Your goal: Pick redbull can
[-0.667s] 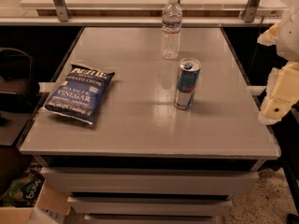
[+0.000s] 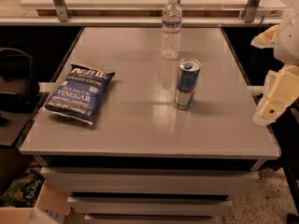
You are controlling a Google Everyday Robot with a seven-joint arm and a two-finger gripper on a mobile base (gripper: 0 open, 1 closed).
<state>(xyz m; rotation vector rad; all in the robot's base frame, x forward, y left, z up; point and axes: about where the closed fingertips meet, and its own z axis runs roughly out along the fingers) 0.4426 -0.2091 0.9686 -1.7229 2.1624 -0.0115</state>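
The redbull can (image 2: 187, 83) stands upright on the grey table (image 2: 140, 125), right of the middle. It is slim, blue and silver, with a silver top and a blue tab. My gripper (image 2: 274, 93) is cream-coloured and hangs at the right edge of the view, just past the table's right edge. It is well to the right of the can, at about the can's height, and holds nothing that I can see.
A clear plastic water bottle (image 2: 171, 27) stands upright behind the can near the table's far edge. A blue bag of salt and vinegar chips (image 2: 79, 93) lies flat at the left. A railing with metal posts (image 2: 58, 1) runs behind the table. A cardboard box (image 2: 28, 204) sits on the floor at lower left.
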